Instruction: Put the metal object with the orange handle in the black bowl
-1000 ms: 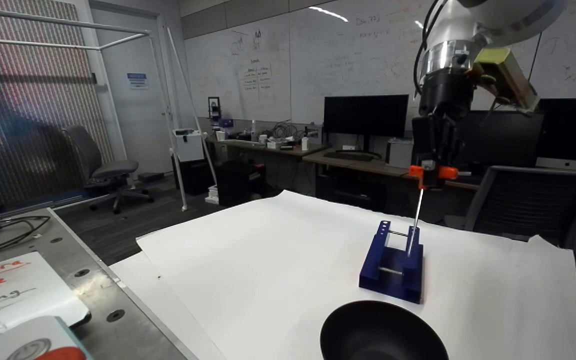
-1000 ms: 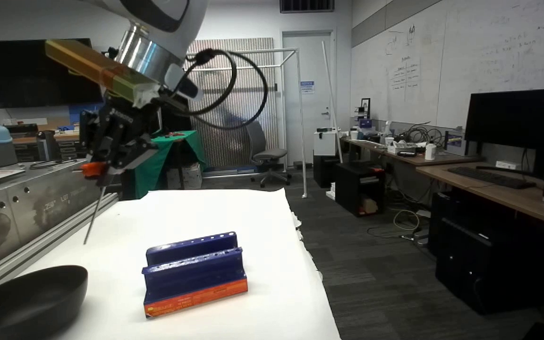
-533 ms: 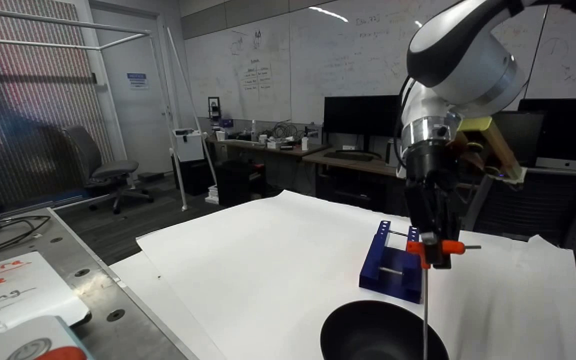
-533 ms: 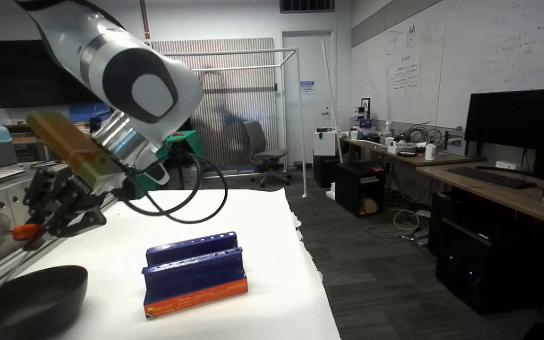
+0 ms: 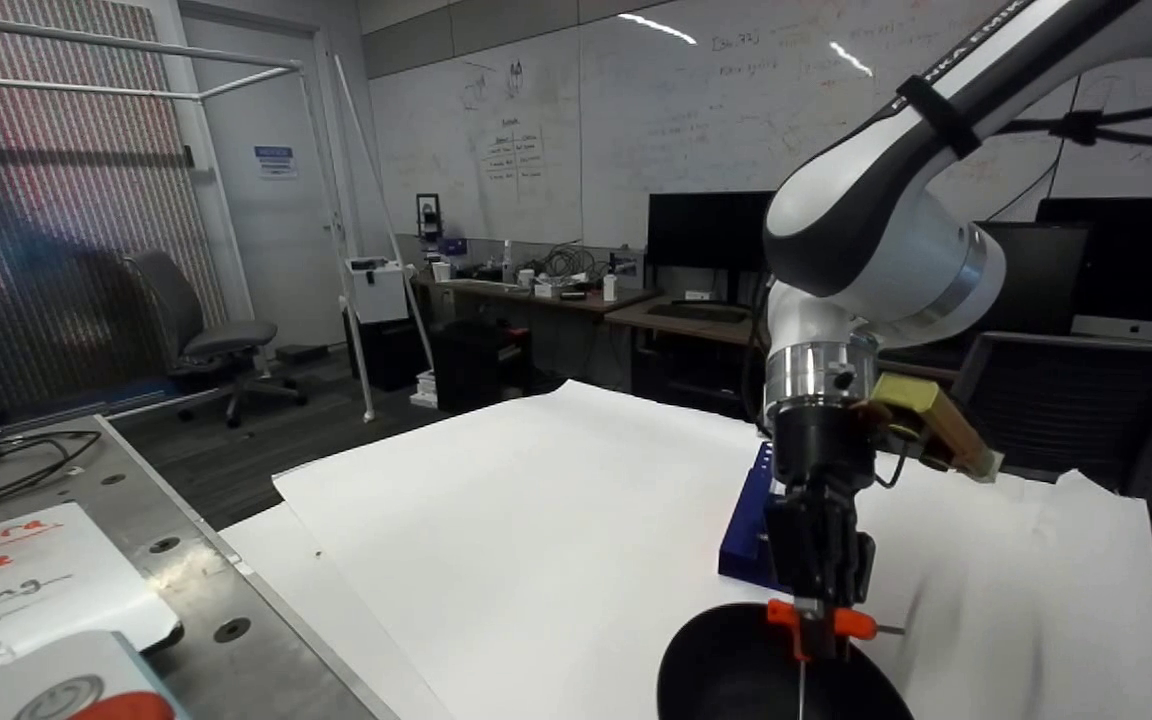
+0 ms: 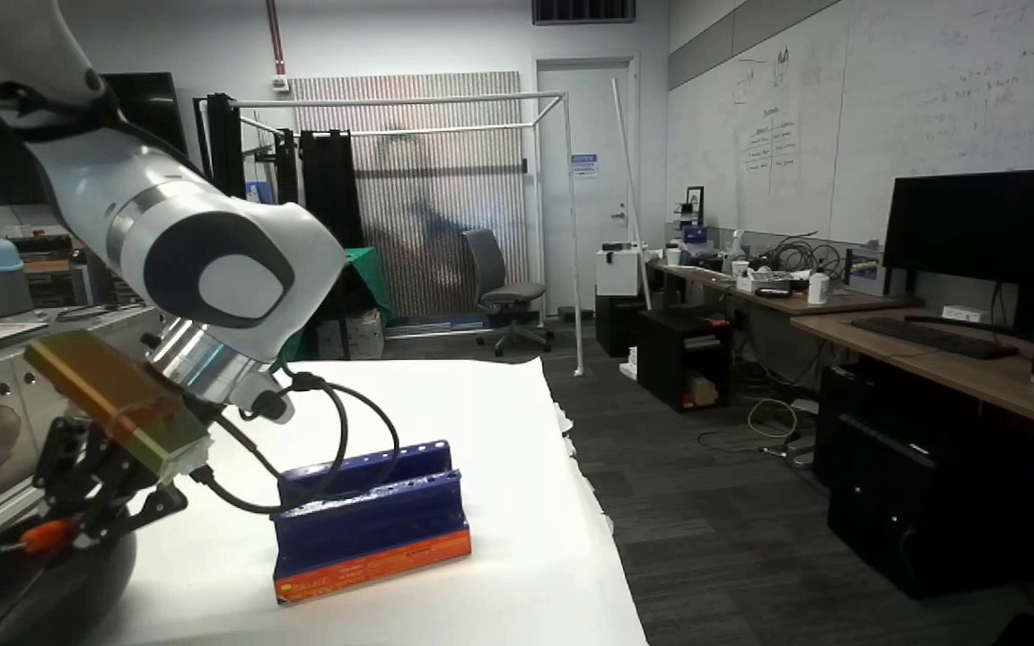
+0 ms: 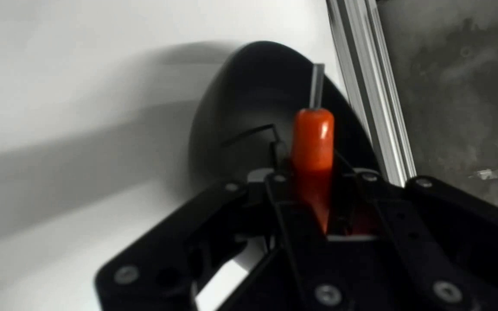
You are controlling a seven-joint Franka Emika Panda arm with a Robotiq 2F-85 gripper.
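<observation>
The black two-fingered gripper (image 5: 824, 632) is clamped on the bright orange T-shaped handle (image 7: 313, 144) of the slim metal utensil (image 5: 799, 648), whose thin grey shaft (image 5: 802, 693) points down into the round, plain black bowl (image 5: 701, 665).

Tool (image 5: 825, 634), orange-handled metal object (image 7: 314, 144) lower; black bowl (image 5: 704, 668) shifted slightly.
</observation>
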